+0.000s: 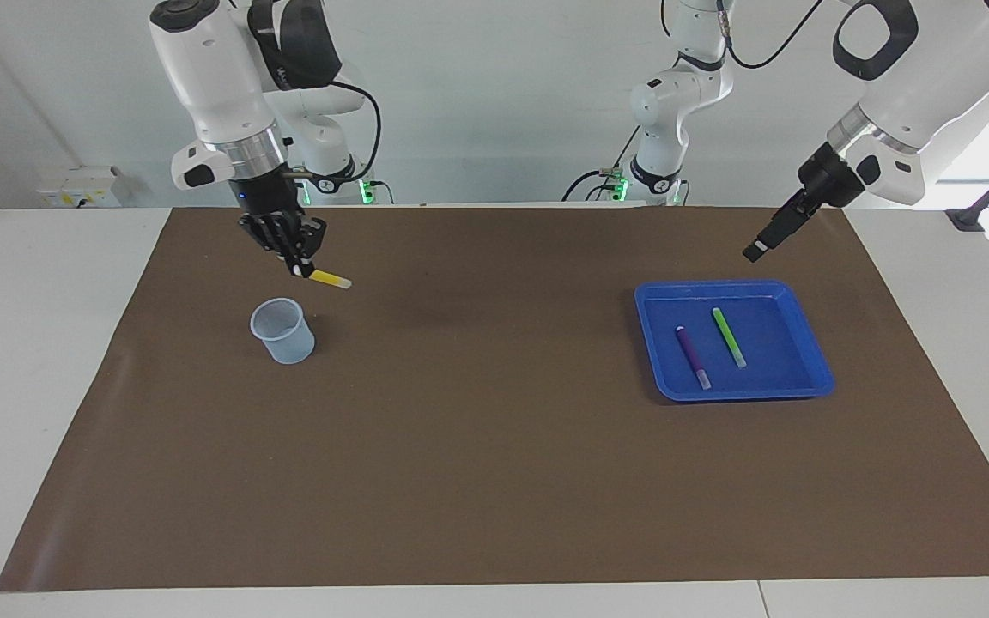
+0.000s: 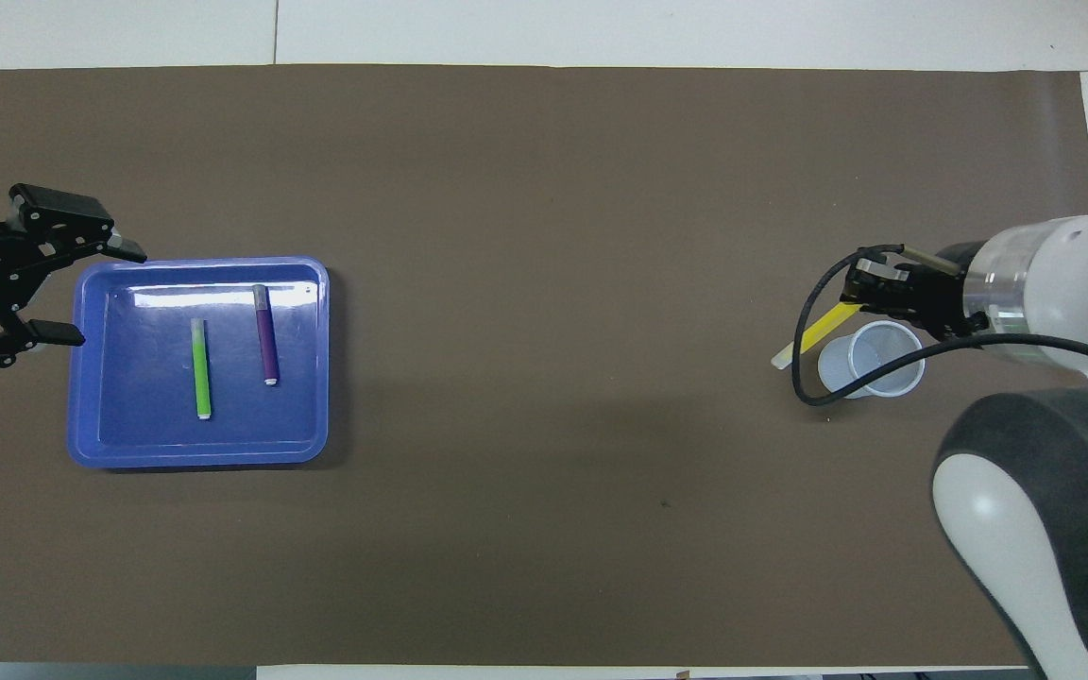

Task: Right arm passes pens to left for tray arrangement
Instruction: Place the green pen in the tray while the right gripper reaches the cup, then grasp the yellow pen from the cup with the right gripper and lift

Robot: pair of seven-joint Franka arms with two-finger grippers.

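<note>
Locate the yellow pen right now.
The yellow pen is in the air, held by the right gripper toward the right arm's end, over the mat beside the cup.
</note>
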